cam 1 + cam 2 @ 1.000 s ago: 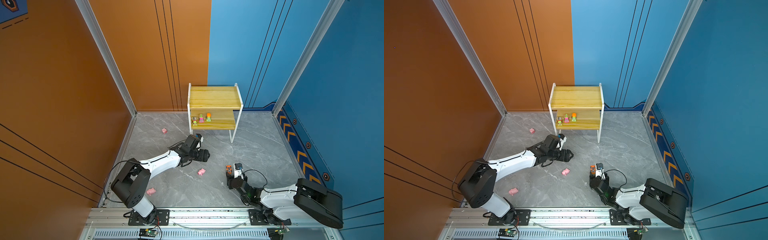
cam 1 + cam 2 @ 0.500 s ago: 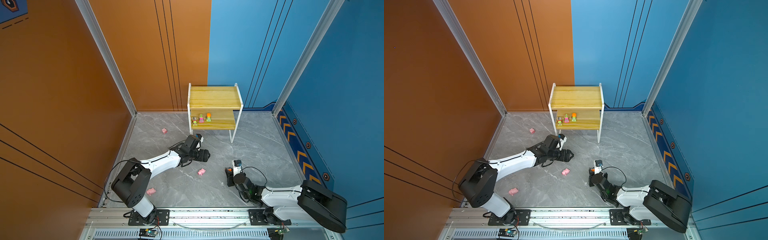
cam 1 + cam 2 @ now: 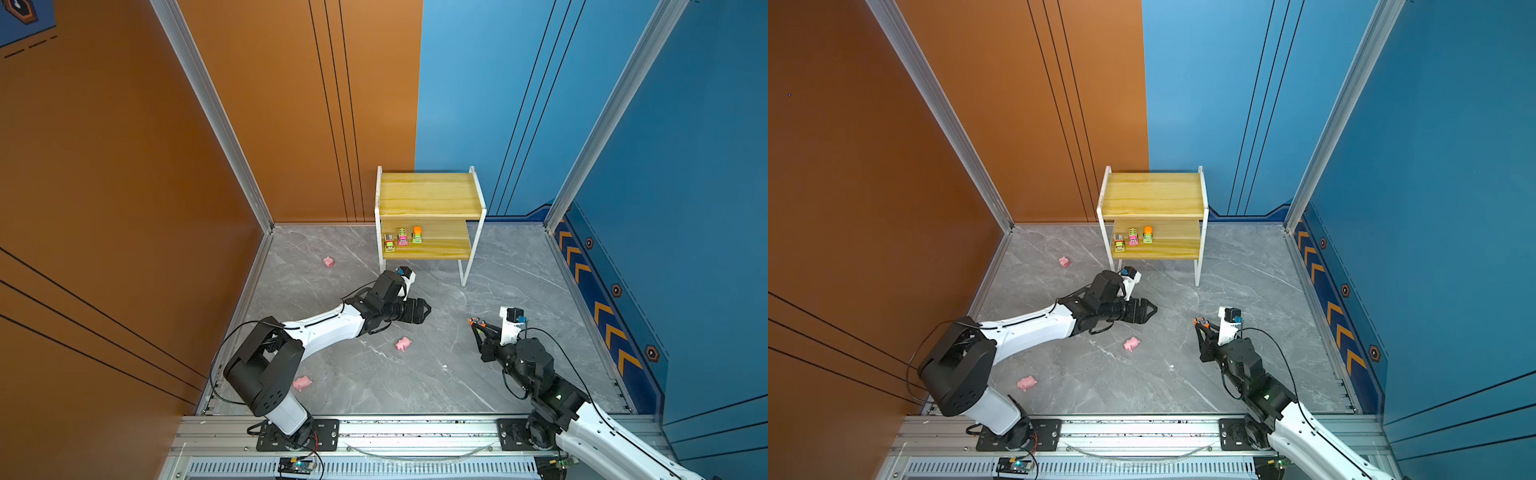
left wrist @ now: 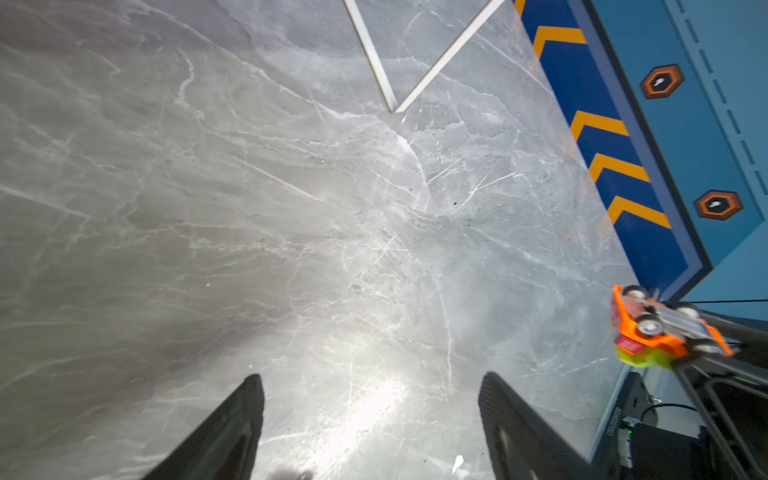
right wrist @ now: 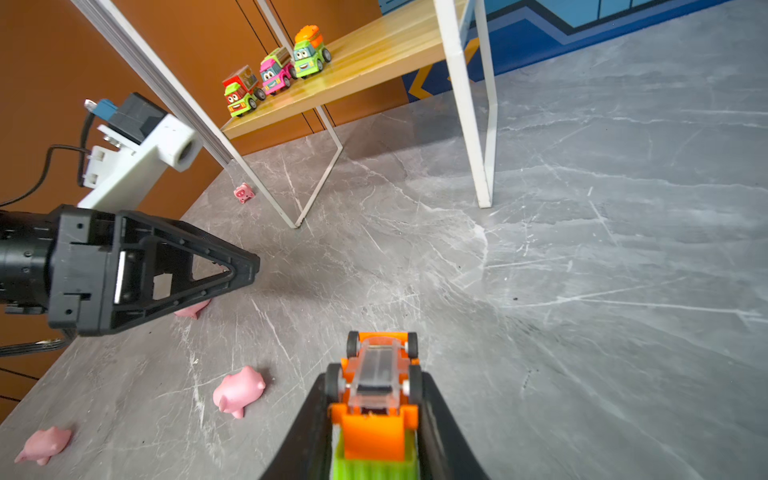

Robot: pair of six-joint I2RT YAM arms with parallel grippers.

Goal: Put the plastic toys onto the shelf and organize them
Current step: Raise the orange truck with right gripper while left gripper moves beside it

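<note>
Right gripper clamps the orange-and-green plastic toy truck wheels-up.
Left gripper stands open, empty, short of the two-tier yellow wooden shelf, leaving the approach free.

Three toy trucks stand in a row on the shelf's lower board. An orange-and-green truck is held belly-up, apparently off the floor. Pink pigs lie scattered on the floor.
</note>
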